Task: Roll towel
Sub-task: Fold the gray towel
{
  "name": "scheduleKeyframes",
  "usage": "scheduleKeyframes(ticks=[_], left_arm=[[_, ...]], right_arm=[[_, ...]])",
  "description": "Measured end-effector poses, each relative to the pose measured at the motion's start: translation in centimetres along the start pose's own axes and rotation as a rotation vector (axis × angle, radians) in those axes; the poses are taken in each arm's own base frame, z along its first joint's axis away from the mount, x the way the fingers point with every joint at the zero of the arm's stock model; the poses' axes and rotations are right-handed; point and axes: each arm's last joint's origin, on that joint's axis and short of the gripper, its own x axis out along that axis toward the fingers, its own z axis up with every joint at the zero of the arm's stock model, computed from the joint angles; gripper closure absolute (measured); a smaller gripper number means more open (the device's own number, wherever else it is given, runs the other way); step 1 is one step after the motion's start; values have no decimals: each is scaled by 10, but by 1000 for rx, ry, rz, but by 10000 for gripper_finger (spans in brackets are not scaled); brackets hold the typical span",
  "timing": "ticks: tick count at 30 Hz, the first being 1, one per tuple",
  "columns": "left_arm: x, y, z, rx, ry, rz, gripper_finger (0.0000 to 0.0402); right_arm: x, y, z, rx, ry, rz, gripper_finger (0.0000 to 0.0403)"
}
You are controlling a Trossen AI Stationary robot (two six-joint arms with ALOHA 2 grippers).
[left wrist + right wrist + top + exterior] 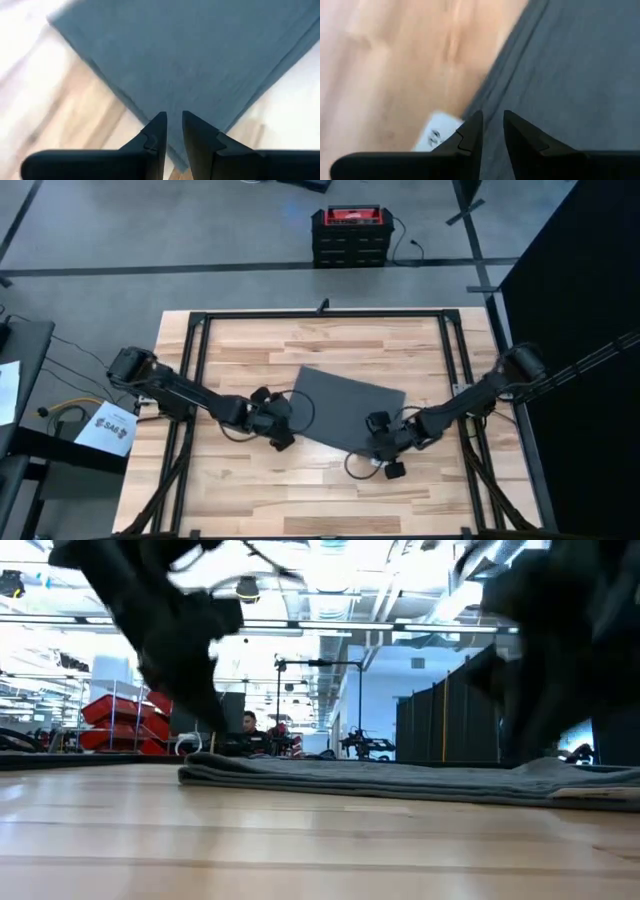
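Observation:
The dark grey towel (348, 406) lies flat and folded at the table's middle, turned askew; its layered edge (330, 780) rests on the wood. A small white tag (436, 134) sticks out at its near right edge. My left gripper (283, 425) is low over the towel's near left corner (172, 155), its fingers close together with only a thin slit between them. My right gripper (386, 445) is low at the near right corner, beside the tag, with the same narrow slit. My left gripper points slanting down at the towel's near left corner (150, 112), coming from the table's left. I cannot tell whether its fingertips touch the cloth. My right gripper points slanting down at the towel's near right edge (492, 107), coming from the right. Whether it touches the cloth cannot be told either.
Bare wooden tabletop (300, 490) surrounds the towel on all sides. A black frame (200, 340) runs around the table's edges. A red and black box (350, 235) stands on the floor beyond the far edge.

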Motion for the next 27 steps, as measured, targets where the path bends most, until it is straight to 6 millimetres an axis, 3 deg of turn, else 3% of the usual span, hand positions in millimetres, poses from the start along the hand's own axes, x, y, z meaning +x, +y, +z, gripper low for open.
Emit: scheduleKeyframes(ticks=[4, 7, 13, 15, 21, 27], left_arm=[[-11, 4, 15, -3, -167, 4, 355], [4, 8, 15, 19, -176, -15, 355], [48, 10, -21, 90, 12, -29, 355], [57, 11, -32, 78, 41, -4, 355], [63, 13, -48, 26, 63, 30, 355], [59, 10, -51, 32, 62, 12, 355]], right_arm=[[-23, -17, -19, 90, -91, -196, 337], [-33, -32, -33, 215, -222, -304, 337], [-21, -61, -81, 418, -354, -437, 337], [-15, -67, -100, 458, -325, -466, 337], [-5, -79, -132, 539, -235, -551, 337], [3, -81, -143, 551, -178, -582, 337]])
